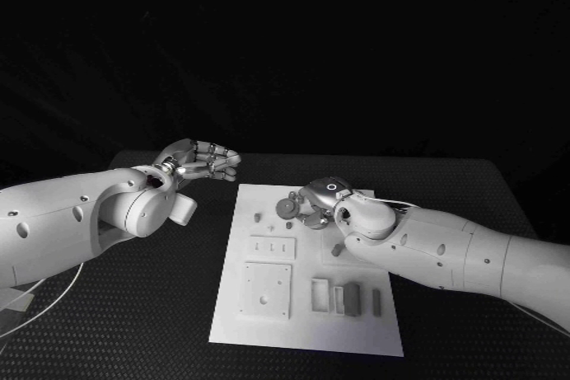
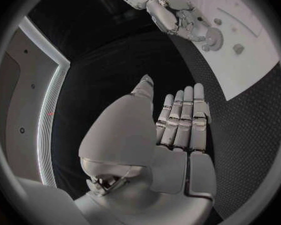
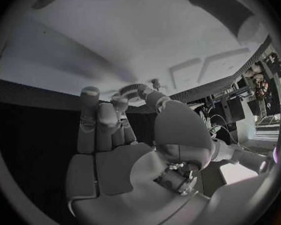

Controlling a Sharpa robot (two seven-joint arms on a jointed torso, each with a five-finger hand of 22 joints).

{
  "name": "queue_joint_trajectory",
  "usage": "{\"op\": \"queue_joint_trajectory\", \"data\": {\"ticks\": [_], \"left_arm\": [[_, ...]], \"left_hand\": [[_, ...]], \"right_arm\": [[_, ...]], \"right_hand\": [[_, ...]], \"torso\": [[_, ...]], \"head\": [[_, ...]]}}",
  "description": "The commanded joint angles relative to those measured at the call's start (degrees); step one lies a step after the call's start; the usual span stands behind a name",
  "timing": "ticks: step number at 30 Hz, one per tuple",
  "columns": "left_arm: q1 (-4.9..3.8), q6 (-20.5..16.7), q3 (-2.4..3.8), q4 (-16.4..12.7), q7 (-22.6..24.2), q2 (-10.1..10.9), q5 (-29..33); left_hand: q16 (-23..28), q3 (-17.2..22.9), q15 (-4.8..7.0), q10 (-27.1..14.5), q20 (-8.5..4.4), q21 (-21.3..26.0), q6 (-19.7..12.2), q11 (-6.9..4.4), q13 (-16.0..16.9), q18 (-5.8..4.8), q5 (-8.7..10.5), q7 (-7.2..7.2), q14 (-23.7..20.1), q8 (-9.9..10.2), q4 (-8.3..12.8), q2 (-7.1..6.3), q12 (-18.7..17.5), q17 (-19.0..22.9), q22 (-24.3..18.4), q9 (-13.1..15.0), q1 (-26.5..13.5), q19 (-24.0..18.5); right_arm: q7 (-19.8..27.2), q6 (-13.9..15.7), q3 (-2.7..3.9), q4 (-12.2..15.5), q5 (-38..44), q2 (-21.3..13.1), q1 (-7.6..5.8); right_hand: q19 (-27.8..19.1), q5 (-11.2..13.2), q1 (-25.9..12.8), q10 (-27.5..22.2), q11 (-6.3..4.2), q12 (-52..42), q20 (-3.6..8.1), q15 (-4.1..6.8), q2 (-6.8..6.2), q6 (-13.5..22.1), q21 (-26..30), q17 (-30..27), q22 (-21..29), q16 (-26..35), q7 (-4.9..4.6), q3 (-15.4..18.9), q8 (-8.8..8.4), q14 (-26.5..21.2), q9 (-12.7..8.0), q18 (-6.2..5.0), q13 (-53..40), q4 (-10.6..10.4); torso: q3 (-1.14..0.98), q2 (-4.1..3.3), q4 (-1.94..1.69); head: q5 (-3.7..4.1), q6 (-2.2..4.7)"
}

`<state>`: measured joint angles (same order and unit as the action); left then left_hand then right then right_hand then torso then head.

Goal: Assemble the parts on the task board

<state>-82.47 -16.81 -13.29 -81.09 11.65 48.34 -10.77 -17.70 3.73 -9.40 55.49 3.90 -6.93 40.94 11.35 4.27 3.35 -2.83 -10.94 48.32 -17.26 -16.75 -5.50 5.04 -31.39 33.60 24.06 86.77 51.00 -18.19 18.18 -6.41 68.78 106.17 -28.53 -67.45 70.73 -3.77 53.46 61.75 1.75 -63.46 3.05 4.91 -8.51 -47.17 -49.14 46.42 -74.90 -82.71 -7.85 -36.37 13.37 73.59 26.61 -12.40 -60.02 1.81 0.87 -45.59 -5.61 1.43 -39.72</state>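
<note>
The black table (image 1: 142,314) is carrying the white task board (image 1: 357,330), which is lying just beside the left hand (image 1: 199,160) and directly under the right hand (image 1: 319,205). The left hand is hovering off the board with fingers partly curled, side by side, holding nothing. The right hand's fingertips are touching a toothed gear (image 3: 133,91) at the board's far end; whether they are gripping it, I cannot tell. No writing is readable.

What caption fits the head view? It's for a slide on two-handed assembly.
Right hand works at a gear on the white task board while the left hand waits open beside it.
</note>
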Motion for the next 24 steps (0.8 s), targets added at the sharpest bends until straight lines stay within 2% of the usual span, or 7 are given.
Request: {"op": "queue_joint_trajectory", "data": {"ticks": [1, 4, 12, 13, 15, 20, 24], "left_arm": [[-0.10, 0.44, 0.04, -0.15, 0.32, 0.08, -0.17], [-0.10, 0.42, 0.04, -0.15, 0.33, 0.15, -0.17], [-0.10, 0.29, 0.04, -0.06, 0.35, 0.50, -0.17], [-0.10, 0.28, 0.04, -0.02, 0.36, 0.53, -0.17], [-0.09, 0.28, 0.03, 0.11, 0.44, 0.49, -0.17], [-0.07, 0.35, 0.02, 0.45, 0.68, 0.42, -0.17], [-0.07, 0.44, 0.01, 0.92, 0.79, 0.35, -0.17]], "left_hand": [[0.22, 0.38, -0.30, 0.15, 0.03, 0.26, 0.38, 0.11, -0.08, 0.86, -0.26, -1.71, 0.08, 0.21, 0.03, -0.54, -0.22, -0.04, 0.03, -0.09, -0.19, 0.43], [0.23, 0.38, -0.30, 0.15, 0.03, 0.26, 0.38, 0.11, -0.08, 0.86, -0.26, -1.72, 0.08, 0.22, 0.03, -0.54, -0.22, -0.04, 0.03, -0.09, -0.20, 0.43], [0.25, 0.39, -0.30, 0.11, 0.03, 0.28, 0.35, 0.12, -0.09, 0.86, -0.26, -1.75, 0.08, 0.23, 0.04, -0.58, -0.25, -0.06, 0.03, -0.11, -0.22, 0.43], [0.25, 0.39, -0.30, 0.11, 0.03, 0.28, 0.35, 0.13, -0.09, 0.86, -0.26, -1.75, 0.07, 0.24, 0.05, -0.58, -0.26, -0.06, 0.03, -0.11, -0.21, 0.42], [0.26, 0.39, -0.30, 0.11, 0.03, 0.28, 0.35, 0.13, -0.09, 0.86, -0.26, -1.75, 0.07, 0.24, 0.05, -0.59, -0.26, -0.06, 0.03, -0.11, -0.21, 0.42], [0.27, 0.41, -0.30, 0.10, 0.02, 0.29, 0.35, 0.13, -0.10, 0.87, -0.26, -1.74, 0.07, 0.24, 0.07, -0.58, -0.27, -0.07, 0.03, -0.11, -0.18, 0.43], [0.28, 0.47, -0.29, 0.11, 0.01, 0.30, 0.37, 0.11, -0.09, 0.89, -0.26, -1.67, 0.10, 0.23, 0.09, -0.56, -0.28, -0.09, 0.04, -0.11, -0.07, 0.44]], "right_arm": [[-0.10, -0.53, 0.32, 1.26, -0.54, -1.05, -0.12], [-0.21, 0.23, 0.72, 2.38, -0.69, -2.04, -0.42], [-0.53, 2.95, 3.01, 6.79, -0.80, -6.55, -1.49], [-0.39, 3.79, 3.48, 7.72, -1.01, -7.66, -1.73], [0.12, 4.59, 3.92, 8.68, -1.68, -8.96, -2.09], [3.02, 5.29, 4.60, 10.29, -6.02, -12.00, -2.91], [8.06, 5.38, 4.62, 9.79, -10.84, -13.91, -3.35]], "right_hand": [[-0.09, -0.01, -0.37, -0.34, 0.06, -0.26, 0.33, -0.39, 0.44, -0.73, -0.04, 0.07, -1.24, -0.25, -0.53, 0.14, 0.29, -0.10, 0.07, -2.60, 0.05, -0.20], [-0.11, -0.02, -0.52, -0.37, 0.10, -0.30, 0.33, -0.43, 0.43, -0.78, -0.06, 0.09, -1.23, -0.26, -0.57, 0.15, 0.31, -0.11, 0.06, -2.60, 0.06, -0.33], [-0.18, -0.06, -0.78, -0.45, 0.19, -0.46, 0.40, -0.53, -0.76, -0.86, -0.13, 0.12, -1.21, -0.27, -0.65, -0.06, 0.32, -0.16, -0.02, -2.60, 0.15, -0.77], [-0.16, -0.06, -0.60, -0.44, 0.17, -0.52, 0.44, -0.51, -1.17, -0.96, -0.17, 0.13, -1.20, -0.29, -0.63, -0.24, 0.37, -0.15, -0.03, -2.60, 0.18, -0.78], [-0.13, -0.07, -0.12, -0.43, 0.14, -0.59, 0.51, -0.48, -1.75, -1.09, -0.23, 0.15, -1.21, -0.31, -0.60, -0.47, 0.45, -0.13, -0.02, -2.60, 0.22, -0.55], [-0.03, -0.03, 1.64, -0.41, 0.15, -0.74, 0.63, -0.49, -2.95, -1.14, -0.40, 0.17, -1.20, -0.36, -0.62, -0.90, 0.52, -0.04, -0.06, -2.60, 0.36, 0.68], [-0.26, -0.04, 5.26, -0.88, 0.24, 0.27, 0.71, -0.59, -3.39, -1.24, -0.41, 0.07, -1.18, -0.17, -0.71, -1.60, 0.65, -0.10, -0.04, -2.60, 1.32, 3.53]], "torso": [[0.00, 0.03, 0.05], [-0.03, 0.04, 0.07], [-0.10, 0.06, 0.17], [-0.17, 0.07, 0.26], [-0.35, 0.07, 0.48], [-0.60, 0.14, 0.78], [-0.84, 0.20, 1.07]], "head": [[0.06, 0.11], [0.11, 0.20], [0.40, 0.69], [0.42, 0.73], [0.37, 0.85], [0.45, 1.17], [0.54, 1.37]]}}
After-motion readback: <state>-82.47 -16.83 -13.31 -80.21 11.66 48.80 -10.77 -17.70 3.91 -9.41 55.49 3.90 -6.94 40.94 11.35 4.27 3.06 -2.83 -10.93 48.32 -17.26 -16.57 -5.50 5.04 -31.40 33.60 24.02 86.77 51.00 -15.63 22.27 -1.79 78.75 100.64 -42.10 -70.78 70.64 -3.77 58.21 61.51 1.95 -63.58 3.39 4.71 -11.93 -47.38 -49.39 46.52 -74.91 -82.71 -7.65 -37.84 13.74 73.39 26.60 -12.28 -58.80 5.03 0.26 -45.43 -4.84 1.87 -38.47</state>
